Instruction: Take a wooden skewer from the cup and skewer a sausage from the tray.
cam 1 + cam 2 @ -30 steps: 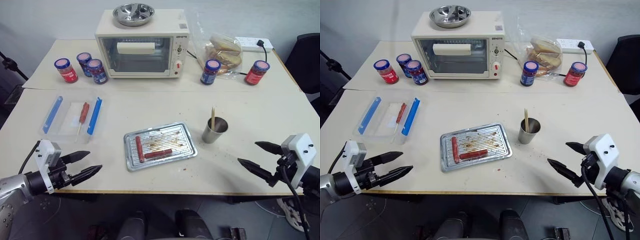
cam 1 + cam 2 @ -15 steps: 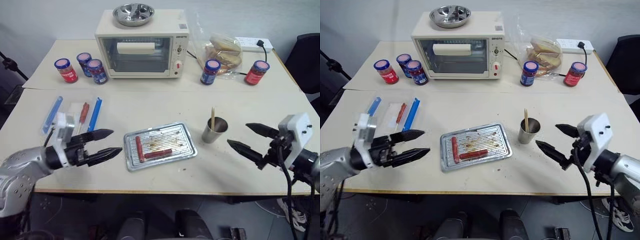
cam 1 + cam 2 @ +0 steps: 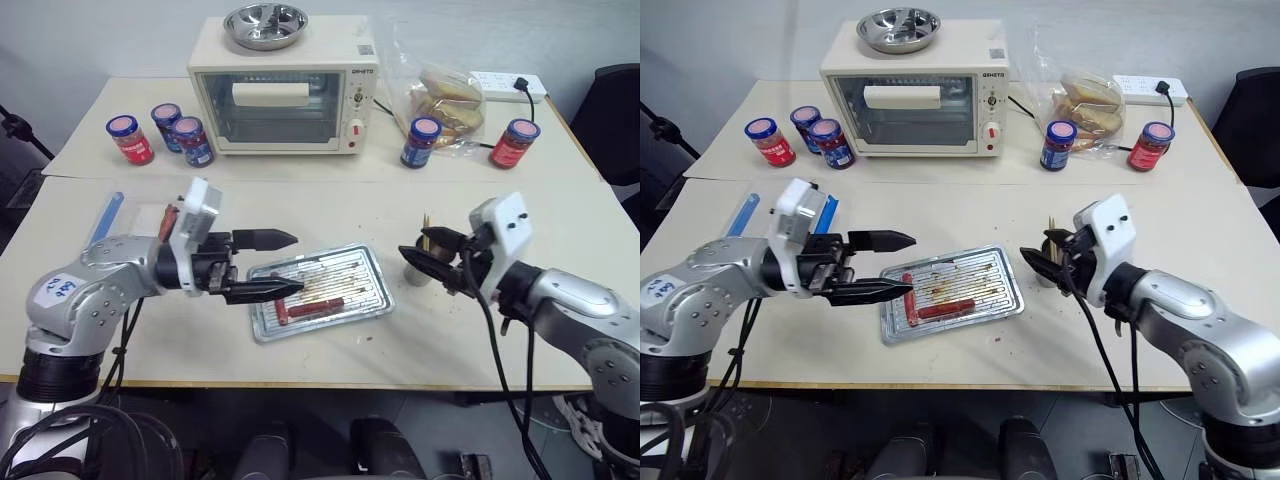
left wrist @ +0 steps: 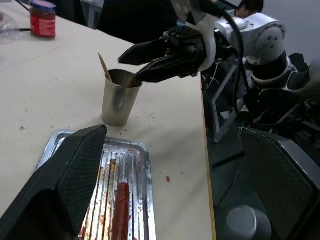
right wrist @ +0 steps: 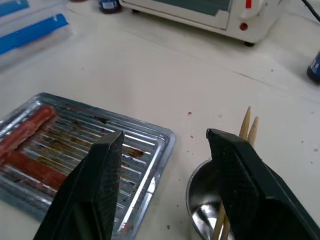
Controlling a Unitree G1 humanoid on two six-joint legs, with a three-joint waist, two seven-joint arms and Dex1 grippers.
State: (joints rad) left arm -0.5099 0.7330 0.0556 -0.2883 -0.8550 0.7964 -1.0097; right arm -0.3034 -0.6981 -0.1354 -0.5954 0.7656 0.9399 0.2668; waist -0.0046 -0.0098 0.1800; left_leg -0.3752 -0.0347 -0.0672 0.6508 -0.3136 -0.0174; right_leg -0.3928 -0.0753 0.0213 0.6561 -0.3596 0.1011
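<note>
Both arms have swung in from the worktop's [image 3: 440, 345] near edge toward its middle. The left gripper [image 3: 278, 265] now hovers over the tray [image 3: 362, 300], fingers spread wide and empty; the dark sausage [image 3: 316, 306] lies just beyond its lower fingertip. The right gripper [image 5: 170, 150] has reached the cup [image 4: 119, 98] and its fingers are narrowing, nothing between them yet, the wooden skewer [image 5: 246, 125] just beside one finger. So the pick is about to start. From overhead the cup is largely hidden behind those fingers; two sticks seem to stand inside.
</note>
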